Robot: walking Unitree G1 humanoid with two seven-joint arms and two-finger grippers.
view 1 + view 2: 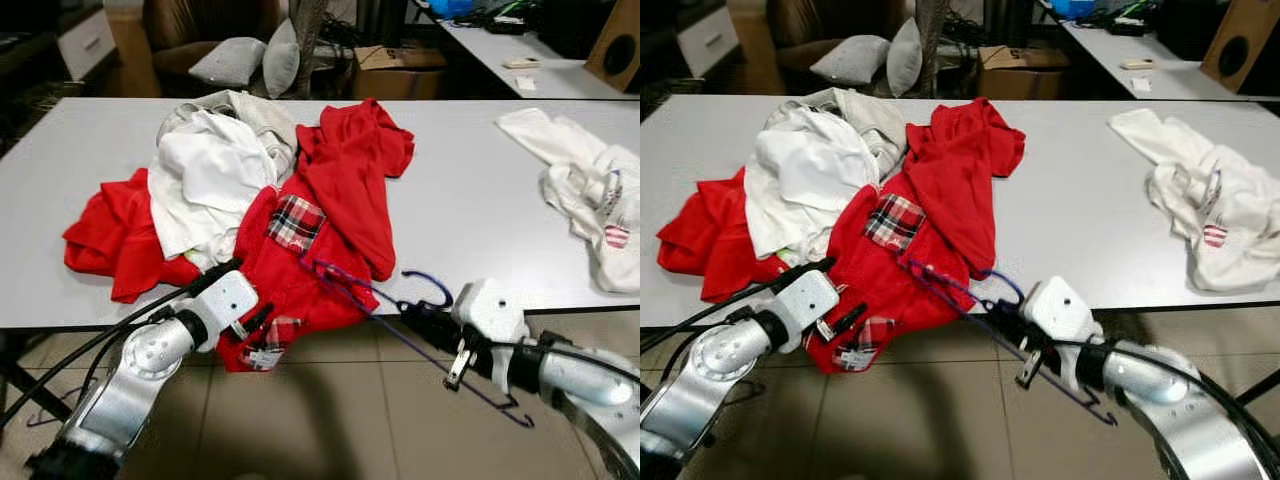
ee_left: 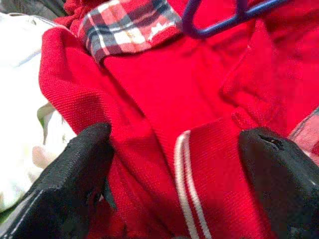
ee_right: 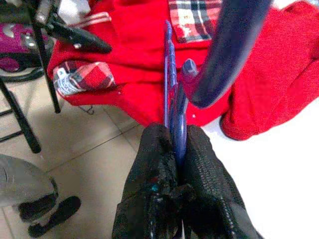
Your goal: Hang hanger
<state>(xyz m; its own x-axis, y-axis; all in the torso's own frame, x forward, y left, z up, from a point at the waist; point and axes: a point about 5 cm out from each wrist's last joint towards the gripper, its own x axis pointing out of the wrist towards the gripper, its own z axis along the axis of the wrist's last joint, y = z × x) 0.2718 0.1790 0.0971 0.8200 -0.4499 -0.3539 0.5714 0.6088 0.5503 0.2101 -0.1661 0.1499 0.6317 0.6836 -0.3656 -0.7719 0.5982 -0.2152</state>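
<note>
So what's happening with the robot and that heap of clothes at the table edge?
The right gripper is shut on a purple hanger at the near edge of the white table, with part of the hanger over the red shirt that hangs over the edge. The left gripper is open, its fingers on either side of a fold of that shirt. White clothes lie on the heap, and another white garment sits apart to the right.

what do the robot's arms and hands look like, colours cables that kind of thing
Both arms are rounded silver metal segments with black joints. Each wrist ends in a boxy white housing. The left hand and right hand each have two long black fingers, matte and blunt-tipped; the right one's look finely textured. Black cables run along the left arm, and one arcs over the right arm.
</note>
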